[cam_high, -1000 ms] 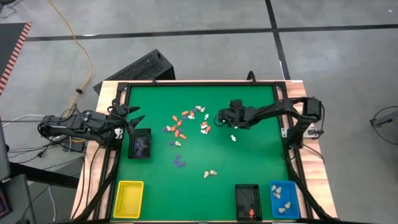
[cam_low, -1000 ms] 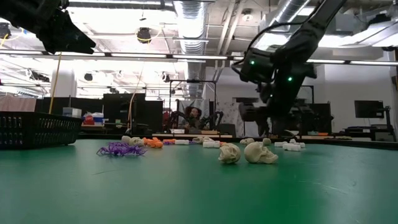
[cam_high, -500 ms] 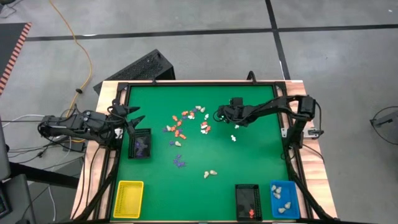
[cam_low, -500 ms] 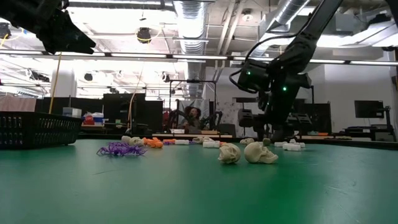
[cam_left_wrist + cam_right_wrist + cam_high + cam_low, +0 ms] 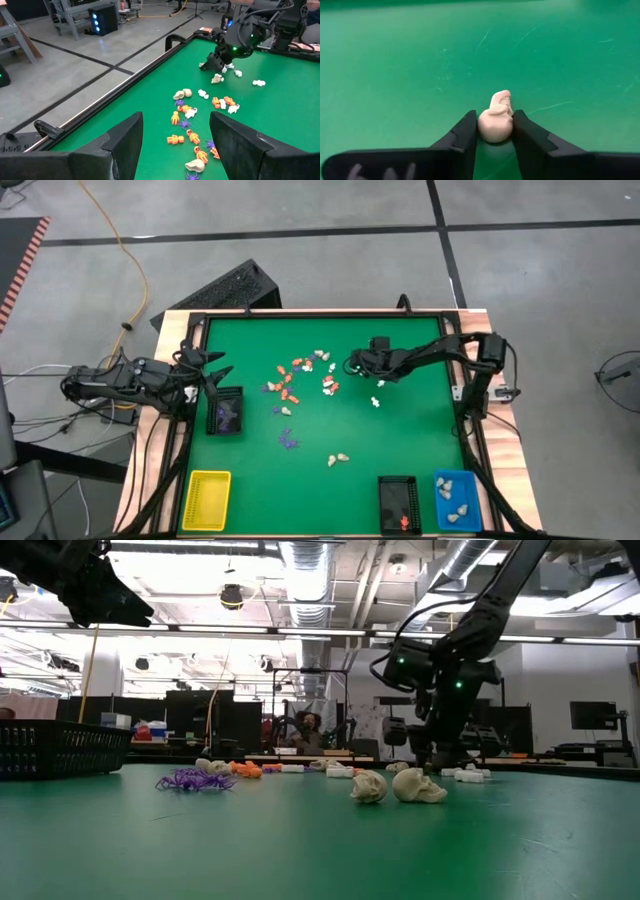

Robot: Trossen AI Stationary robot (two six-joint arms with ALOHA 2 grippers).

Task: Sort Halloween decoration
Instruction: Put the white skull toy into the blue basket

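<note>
Figurines (image 5: 229,416) purple in blk basket (image 5: 224,393), cream in blue tray (image 5: 440,480)

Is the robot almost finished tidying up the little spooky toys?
Not yet. A few are sorted into the blue tray and two black trays. The right gripper is pinching a cream skull on the table. The orange, white and purple ones remain scattered. The left gripper waits, open.

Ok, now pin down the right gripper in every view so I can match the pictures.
High view: right gripper, right of centre, beside the figurine scatter.
Low view: right of centre, tips down at the far surface.
Left wrist view: far across the table, near the top.
Right wrist view: its own fingers, bottom centre, clamping a cream skull.
Shared landmark: the green table.
</note>
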